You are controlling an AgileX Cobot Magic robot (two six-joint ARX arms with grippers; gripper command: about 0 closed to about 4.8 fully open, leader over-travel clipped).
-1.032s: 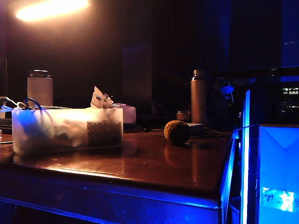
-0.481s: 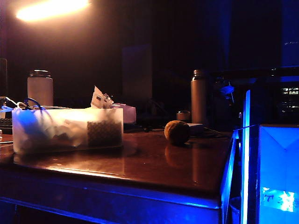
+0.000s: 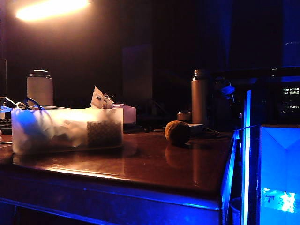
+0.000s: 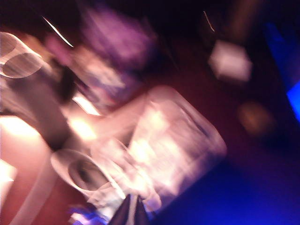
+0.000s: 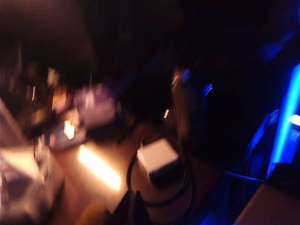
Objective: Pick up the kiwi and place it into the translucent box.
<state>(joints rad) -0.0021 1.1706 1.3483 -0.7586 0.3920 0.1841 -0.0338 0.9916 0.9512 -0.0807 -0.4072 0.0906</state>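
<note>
Both grippers, left (image 4: 132,211) and right (image 5: 129,208), clenched empty; kiwi (image 3: 177,132) seemingly well apart.

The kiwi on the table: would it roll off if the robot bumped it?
Probably it would roll: the kiwi is roundish and sits on a smooth, glossy table. Its dull fuzzy skin should help a grip. Both grippers, left and right, are shut and clear of it.

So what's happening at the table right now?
Nothing is held yet. The kiwi sits alone on the table, right of the translucent box. The left gripper is above the box and the right gripper well away from the kiwi; both are shut in blurred wrist views, neither seen in the exterior view.
</note>
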